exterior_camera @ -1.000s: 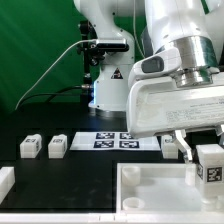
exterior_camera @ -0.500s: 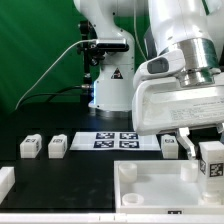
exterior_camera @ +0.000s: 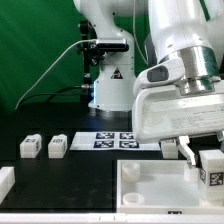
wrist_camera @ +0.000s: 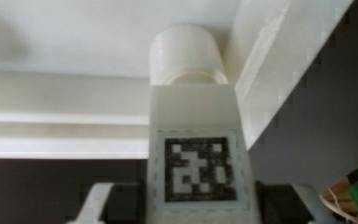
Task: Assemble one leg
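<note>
Exterior view: the white arm fills the exterior view's right side, and its gripper is clamped on a leg, which hangs clear of the surface with its black-and-white tag facing the camera. The leg is above the near right corner of the large white tray-like piece, which lies at the front of the black table. Just behind the gripper a loose leg stands on the table. Two more loose legs stand side by side well off to the exterior view's left. Between those groups lies the marker board, flat on the table. A further white part is cut off by the frame at the lower left. A green backdrop closes the room behind, and a black cable arcs across it toward the arm's base.

Wrist view: only the held leg shows in full, seen lengthwise. Its tag is close to the camera and its rounded end points away toward the tray-like piece's pale surface. The fingers press on both sides of the leg at the tagged end, which the exterior view only half shows. A dark strip of table runs along one side. None of the other parts appear here, and only a bit of the backdrop shows at the lower right corner.
</note>
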`<state>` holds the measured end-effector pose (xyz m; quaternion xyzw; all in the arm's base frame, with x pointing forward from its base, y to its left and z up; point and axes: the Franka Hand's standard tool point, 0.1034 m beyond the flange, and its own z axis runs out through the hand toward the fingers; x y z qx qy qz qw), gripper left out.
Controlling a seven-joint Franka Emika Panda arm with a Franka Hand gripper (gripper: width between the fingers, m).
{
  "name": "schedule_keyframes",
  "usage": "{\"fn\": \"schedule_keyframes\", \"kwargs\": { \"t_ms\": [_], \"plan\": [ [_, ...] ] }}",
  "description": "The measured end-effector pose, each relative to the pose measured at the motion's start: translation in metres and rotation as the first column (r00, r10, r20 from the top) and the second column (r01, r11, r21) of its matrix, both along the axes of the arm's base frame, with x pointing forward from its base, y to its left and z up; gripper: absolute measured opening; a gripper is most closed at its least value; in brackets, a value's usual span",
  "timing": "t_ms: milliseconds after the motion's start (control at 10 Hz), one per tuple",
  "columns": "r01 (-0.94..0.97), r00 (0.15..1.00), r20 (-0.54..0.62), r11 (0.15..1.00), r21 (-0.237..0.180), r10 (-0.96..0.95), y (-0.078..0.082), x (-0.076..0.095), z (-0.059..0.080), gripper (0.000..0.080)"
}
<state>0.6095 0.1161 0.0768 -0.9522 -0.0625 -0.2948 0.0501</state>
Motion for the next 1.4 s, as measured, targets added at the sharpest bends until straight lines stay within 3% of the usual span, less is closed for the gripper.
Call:
{"fn": "schedule_keyframes", "kwargs": {
  "t_ms": [200, 500, 600, 700, 1400],
  "plan": [
    [0.008, 1.0, 0.003, 1.0, 0.003, -0.008, -0.0001, 0.0081, 0.0007, 0.0292],
    [0.01, 1.0, -0.008, 1.0, 0.001, -0.01, -0.0002, 0.0068, -0.0013, 0.0296],
    [0.01, 1.0, -0.009, 1.0, 0.001, -0.01, -0.0002, 0.0067, -0.0014, 0.0512],
    [0.01, 1.0, -0.009, 1.0, 0.001, -0.01, -0.0002, 0.0066, -0.0016, 0.0623],
    [0.01, 1.0, -0.01, 1.0, 0.001, -0.01, -0.0003, 0.0063, -0.002, 0.0649]
  ]
}}
